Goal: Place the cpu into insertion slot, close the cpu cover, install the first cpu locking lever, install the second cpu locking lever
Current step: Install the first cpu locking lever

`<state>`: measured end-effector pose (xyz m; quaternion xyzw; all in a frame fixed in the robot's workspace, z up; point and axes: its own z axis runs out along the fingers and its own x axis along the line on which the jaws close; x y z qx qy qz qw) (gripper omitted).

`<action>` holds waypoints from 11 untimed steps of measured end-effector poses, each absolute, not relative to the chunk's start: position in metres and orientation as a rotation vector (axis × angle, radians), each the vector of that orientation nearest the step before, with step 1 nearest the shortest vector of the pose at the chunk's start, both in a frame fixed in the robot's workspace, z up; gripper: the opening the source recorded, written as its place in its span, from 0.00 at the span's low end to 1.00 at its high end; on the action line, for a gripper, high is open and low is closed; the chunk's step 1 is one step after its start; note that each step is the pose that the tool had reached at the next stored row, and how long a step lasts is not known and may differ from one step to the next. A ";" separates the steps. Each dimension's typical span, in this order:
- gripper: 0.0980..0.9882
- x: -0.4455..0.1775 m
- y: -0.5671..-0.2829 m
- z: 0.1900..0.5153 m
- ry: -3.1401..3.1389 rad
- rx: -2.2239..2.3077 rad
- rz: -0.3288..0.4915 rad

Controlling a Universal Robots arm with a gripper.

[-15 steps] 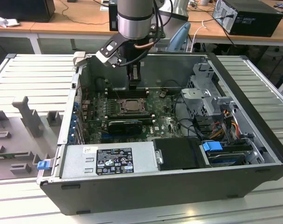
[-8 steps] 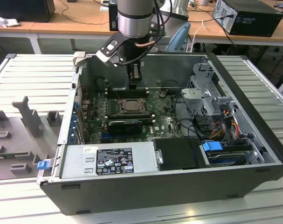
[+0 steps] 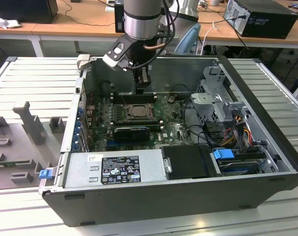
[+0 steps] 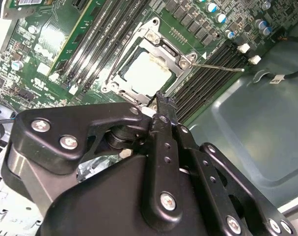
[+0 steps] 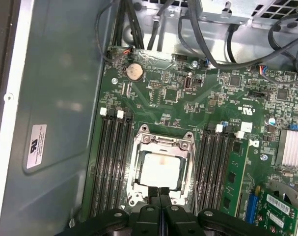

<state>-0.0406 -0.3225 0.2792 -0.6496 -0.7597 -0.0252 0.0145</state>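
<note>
The cpu is sitting in the insertion slot, pale metal face up, in the middle of the green board. The cpu cover looks folded down flat over it with its window framing the chip, so I'd call the first two steps done. Going by how things lie, that puts us at the locking levers.

In the second wrist view a thin silver lever runs out from one corner of the socket, across the black memory slots. To me it looks like it isn't hooked down, but I can't say for sure from this angle. I can't make out the other lever well enough to tell if it's latched.

The fingers are pressed right together with nothing between them, sitting just beside the near edge of the socket frame. I can't tell if the tip is touching metal. In the exterior view the arm hangs down into the open computer case, which lies on its side on the ribbed grey bench.

My take on what the lever work calls for: use the closed fingers as a pusher, catch the rod, and press it down and sideways until it tucks under its hook. It's thin, springy wire, so it could slip off a blunt tip. The memory slots are right there too, so there isn't much room for slop.
</note>
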 end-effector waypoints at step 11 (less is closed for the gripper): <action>0.01 -0.041 -0.323 0.279 -2.401 -1.979 -0.076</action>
